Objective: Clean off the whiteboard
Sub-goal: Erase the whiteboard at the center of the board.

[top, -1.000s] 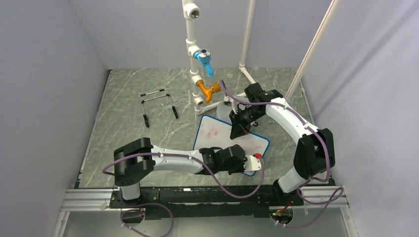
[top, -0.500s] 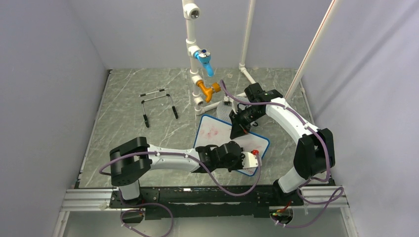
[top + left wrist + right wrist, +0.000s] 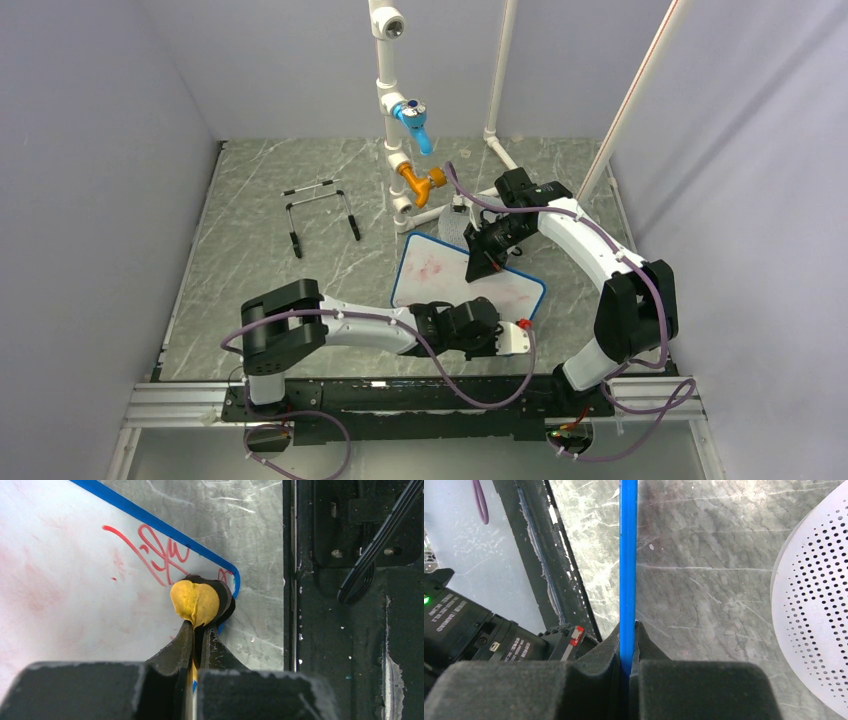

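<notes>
You face one whiteboard (image 3: 430, 270), one yellow eraser pad (image 3: 195, 602), one grey perforated disc (image 3: 819, 595), one wire stand (image 3: 320, 212), two pipe valves (image 3: 413, 118) (image 3: 420, 182) and two robot arms (image 3: 350, 322) (image 3: 590, 240).

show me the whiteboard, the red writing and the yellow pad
whiteboard (image 3: 432, 272), top external view, on its white face, left part
red writing (image 3: 161, 555), left wrist view, on the middle strokes
yellow pad (image 3: 195, 601), left wrist view, on its centre
</notes>
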Motion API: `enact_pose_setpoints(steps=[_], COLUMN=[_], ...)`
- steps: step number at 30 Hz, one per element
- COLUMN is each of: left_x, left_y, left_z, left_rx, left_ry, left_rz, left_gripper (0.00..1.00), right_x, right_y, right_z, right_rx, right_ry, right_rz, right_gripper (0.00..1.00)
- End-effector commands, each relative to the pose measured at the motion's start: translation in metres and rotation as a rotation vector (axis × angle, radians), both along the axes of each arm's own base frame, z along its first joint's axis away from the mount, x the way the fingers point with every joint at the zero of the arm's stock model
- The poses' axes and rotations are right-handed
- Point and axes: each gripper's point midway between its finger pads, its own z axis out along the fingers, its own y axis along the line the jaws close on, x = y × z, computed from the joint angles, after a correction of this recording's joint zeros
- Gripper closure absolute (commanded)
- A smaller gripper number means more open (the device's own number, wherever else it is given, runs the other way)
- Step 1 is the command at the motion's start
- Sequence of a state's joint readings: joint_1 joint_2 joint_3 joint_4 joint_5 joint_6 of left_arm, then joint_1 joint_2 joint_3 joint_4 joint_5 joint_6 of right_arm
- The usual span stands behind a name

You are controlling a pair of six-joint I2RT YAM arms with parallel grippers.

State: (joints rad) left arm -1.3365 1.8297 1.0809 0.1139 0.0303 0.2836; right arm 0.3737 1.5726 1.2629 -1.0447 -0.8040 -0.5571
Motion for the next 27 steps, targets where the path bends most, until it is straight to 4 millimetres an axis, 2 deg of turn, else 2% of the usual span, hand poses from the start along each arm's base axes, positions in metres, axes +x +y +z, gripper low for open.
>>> enact_pose_setpoints(steps=[1, 6, 10, 14, 17, 20, 27], left_x=[0.048, 0.072, 0.083, 0.085, 0.084, 0.079, 0.046], left_y=[-0.011, -0.019, -0.021, -0.02, -0.015, -0.008, 0.005], left_z=[0.059, 0.109, 0.127, 0.132, 0.12, 0.095, 0.03], left_rx=[-0.066, -0.149, -0.186, -0.215, -0.198, -0.15, -0.046], left_ry=[-0.127, -0.177, -0.185, -0.167, -0.148, -0.115, -0.028], left_rz=[0.07, 0.087, 0.107, 0.127, 0.135, 0.134, 0.095], left_gripper=[1.0, 1.0, 1.0, 1.0, 1.0, 1.0, 1.0], right_x=[0.004, 0.004, 0.004, 0.004, 0.003, 0.004, 0.004], right_y=[0.014, 0.014, 0.014, 0.014, 0.014, 0.014, 0.014], right_z=[0.01, 0.011, 0.011, 0.011, 0.011, 0.011, 0.01], right_rx=[0.092, 0.092, 0.092, 0.093, 0.092, 0.092, 0.092], right_ry=[-0.079, -0.083, -0.081, -0.083, -0.081, -0.082, -0.077], right_rz=[0.066, 0.066, 0.067, 0.068, 0.067, 0.067, 0.066], right_gripper=[1.0, 1.0, 1.0, 1.0, 1.0, 1.0, 1.0])
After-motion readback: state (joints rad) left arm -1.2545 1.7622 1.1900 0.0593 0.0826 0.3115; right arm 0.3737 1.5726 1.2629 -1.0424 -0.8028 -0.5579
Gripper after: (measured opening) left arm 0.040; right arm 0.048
